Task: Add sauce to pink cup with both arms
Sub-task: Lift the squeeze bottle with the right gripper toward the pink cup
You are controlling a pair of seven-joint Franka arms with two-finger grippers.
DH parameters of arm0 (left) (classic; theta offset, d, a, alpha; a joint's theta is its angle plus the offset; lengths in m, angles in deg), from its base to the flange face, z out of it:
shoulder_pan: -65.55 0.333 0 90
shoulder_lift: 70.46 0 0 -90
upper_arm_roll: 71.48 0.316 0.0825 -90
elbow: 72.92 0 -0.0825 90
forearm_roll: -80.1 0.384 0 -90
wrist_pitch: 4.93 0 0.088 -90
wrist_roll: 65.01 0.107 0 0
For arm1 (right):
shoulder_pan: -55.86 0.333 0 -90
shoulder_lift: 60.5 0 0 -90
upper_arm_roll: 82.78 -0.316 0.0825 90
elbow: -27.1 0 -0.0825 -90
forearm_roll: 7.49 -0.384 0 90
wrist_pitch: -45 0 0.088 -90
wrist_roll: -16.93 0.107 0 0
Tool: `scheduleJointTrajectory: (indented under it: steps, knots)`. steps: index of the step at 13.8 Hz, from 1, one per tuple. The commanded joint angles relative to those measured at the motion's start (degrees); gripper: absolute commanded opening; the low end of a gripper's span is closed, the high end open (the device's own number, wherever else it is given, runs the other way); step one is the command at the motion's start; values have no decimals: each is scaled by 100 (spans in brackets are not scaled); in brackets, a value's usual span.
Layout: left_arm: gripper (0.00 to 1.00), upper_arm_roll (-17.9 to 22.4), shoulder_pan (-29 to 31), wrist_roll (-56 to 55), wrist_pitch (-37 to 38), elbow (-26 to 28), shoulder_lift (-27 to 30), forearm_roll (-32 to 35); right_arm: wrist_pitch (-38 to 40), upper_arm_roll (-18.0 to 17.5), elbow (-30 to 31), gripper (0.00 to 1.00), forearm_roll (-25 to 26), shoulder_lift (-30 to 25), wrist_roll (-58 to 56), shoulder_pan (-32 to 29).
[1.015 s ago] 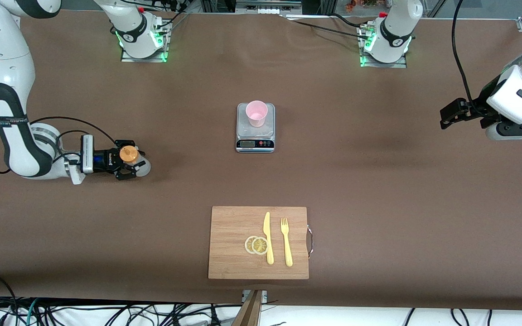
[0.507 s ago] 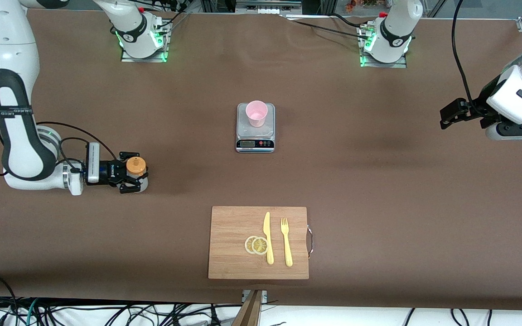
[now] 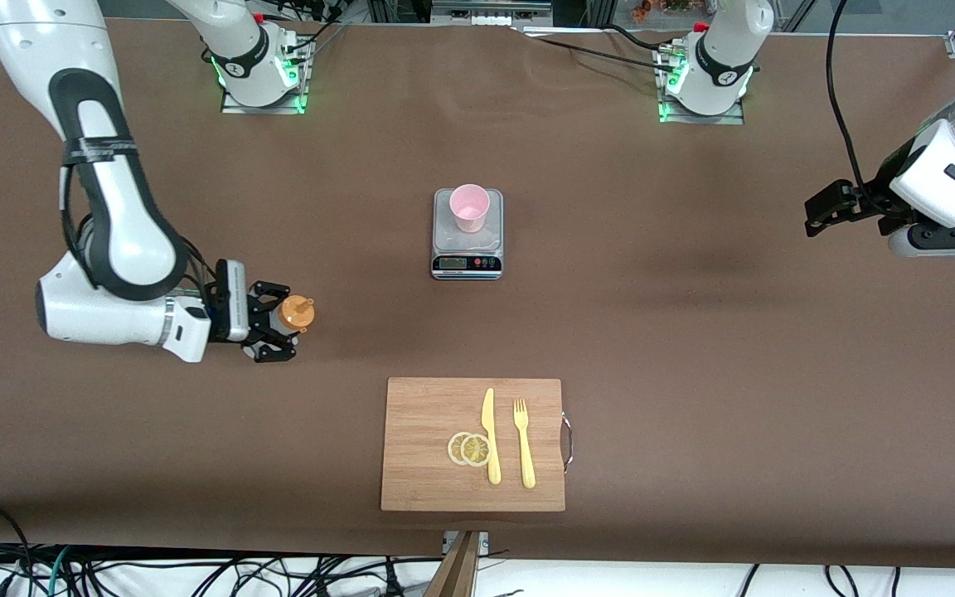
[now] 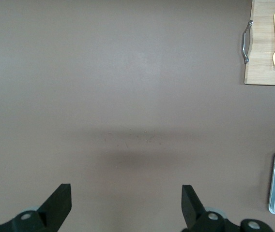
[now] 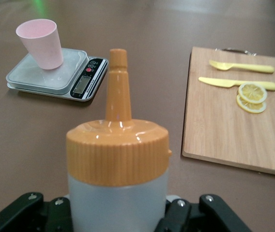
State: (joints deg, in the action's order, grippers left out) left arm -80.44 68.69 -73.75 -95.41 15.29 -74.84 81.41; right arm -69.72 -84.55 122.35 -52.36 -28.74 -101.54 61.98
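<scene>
Right pincer [image 3: 283, 329] is clamped shut on the sauce [image 3: 296, 315], its fingers pressing the whitish body low down, under the orange cap. The grip sits on the soft body and leaves the nozzle free, which suits squeezing later on. The bottle is tilted in the grip, nozzle leaning toward the scale's side. The pincer and bottle are over bare tabletop [image 3: 660, 332] toward the right arm's end, between the scale [image 3: 467, 235] and the board [image 3: 473, 444] in depth; whether the bottle's base touches the tabletop I cannot tell.

Pink cup [image 3: 469, 207] stands upright on the scale, mouth up, near the middle of the tabletop, well apart from the held bottle and farther from the front camera. In the right wrist view the cup [image 5: 39, 43] shows past the nozzle, on the scale tray. Sitting on the scale, it probably lets the poured amount be weighed.

Left pincer [image 3: 834, 207] hangs over the left arm's end of the tabletop with its fingers spread wide and nothing between them; that arm waits. It is well apart from both cup and bottle.

On the board, nearer the front camera, lie a knife [image 3: 490, 435], a fork [image 3: 523, 444] and lemon slices [image 3: 469, 448], likely not part of this job.
</scene>
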Motion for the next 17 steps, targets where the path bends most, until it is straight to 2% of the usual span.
scheduleJointTrajectory:
  steps: [1,5,10,13,17]
  knots:
    - [100,-27,20,22,56,-164,-81,-17,-313,45,73,0,853,-337,1015,468]
    - [100,-27,29,13,57,-164,-81,-25,-402,37,-76,0,2259,-531,2956,1206]
    - [100,-27,29,13,57,-164,-81,-34,-411,28,-164,0,3526,-513,4610,2032]
    - [100,-27,29,13,57,-164,-81,-34,-411,28,-243,0,4002,-478,5315,2454]
    - [100,-27,29,13,57,-164,-81,-34,-411,28,-261,0,4477,-425,5589,2824]
